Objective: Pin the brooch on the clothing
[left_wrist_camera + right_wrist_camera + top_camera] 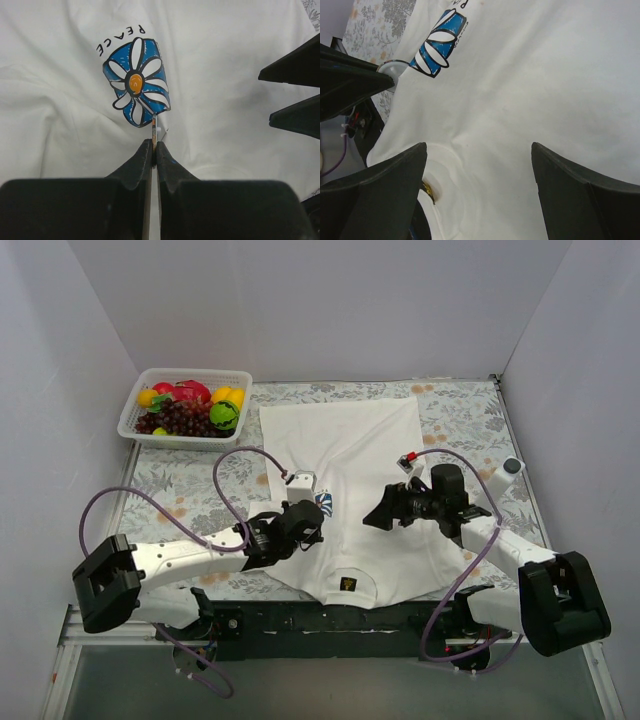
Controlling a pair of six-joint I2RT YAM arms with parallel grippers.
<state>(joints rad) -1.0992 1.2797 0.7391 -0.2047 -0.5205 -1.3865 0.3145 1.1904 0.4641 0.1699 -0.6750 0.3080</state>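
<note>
Fingers (pixel 132 167) of the left gripper (pixel 154 146) are pinching shut on the thin brooch (pixel 154 129), right at the flower emblem (pixel 136 82).
The brooch's tip is meeting the blue-and-white print's lower edge. The right gripper (pixel 477 190) is hovering over the chest near the collar, jaws spread wide and gripping nothing. The white T-shirt (pixel 350 440) is lying on the patterned table (pixel 460 410), its neck label (pixel 347 583) toward the arm bases.
</note>
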